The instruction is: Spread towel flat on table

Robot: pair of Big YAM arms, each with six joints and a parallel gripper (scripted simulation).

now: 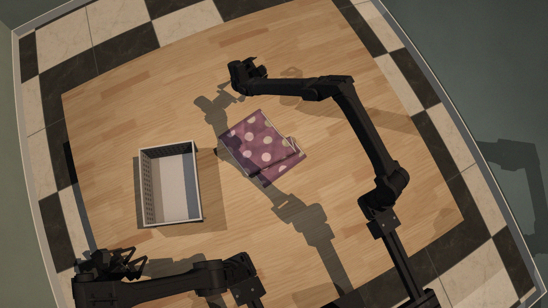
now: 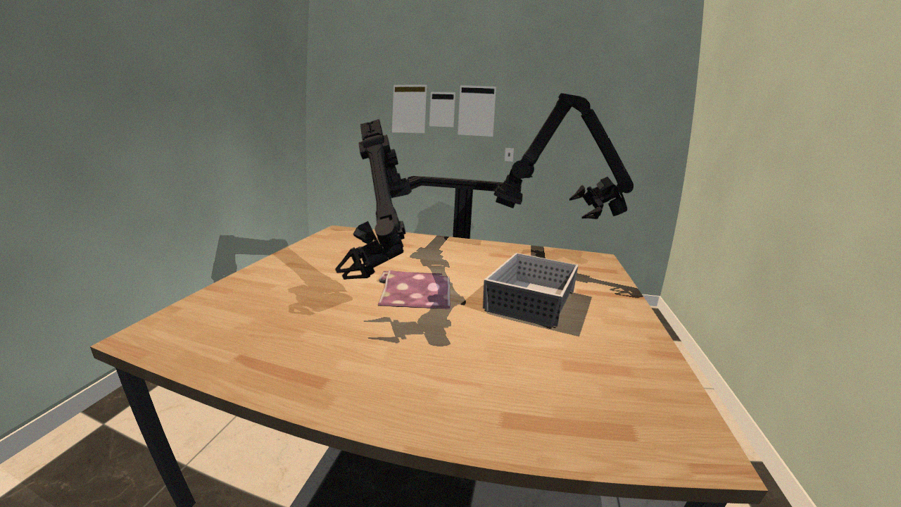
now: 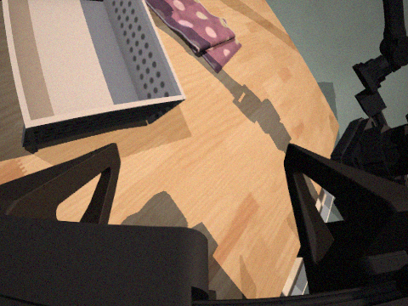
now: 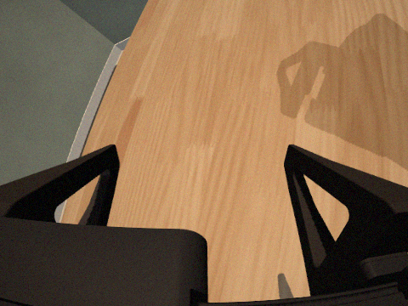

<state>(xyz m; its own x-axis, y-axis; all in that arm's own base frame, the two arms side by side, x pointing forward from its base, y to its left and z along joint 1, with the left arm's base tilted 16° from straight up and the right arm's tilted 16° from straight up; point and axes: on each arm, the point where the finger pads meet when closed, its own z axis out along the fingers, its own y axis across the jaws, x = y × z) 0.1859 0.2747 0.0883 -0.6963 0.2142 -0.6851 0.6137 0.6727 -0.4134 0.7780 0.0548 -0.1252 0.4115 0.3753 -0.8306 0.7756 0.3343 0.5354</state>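
The purple towel with pale dots [image 1: 257, 142] [image 2: 412, 291] [image 3: 200, 21] lies folded on the table [image 1: 325, 42] [image 2: 390, 391]. Its upper layers form a rough square; a lower strip sticks out along one side, with a small turned-up fold at one corner. The grey basket [image 1: 172, 223] [image 2: 519, 307] [image 3: 93, 123] stands upright beside it, empty, with a gap between them. My left gripper [image 1: 140, 253] [image 2: 577, 208] [image 3: 201, 153] is open and empty, raised beyond the basket's near end. My right gripper [image 1: 260, 65] [image 2: 342, 272] [image 4: 201, 154] is open and empty, above the table past the towel.
The right arm's forearm [image 1: 283, 87] passes above the table beyond the towel in the top view. The left arm [image 1: 164, 281] reaches along the near edge. Both arms cast shadows, one across the towel. The basket stands nearer the table's left edge there.
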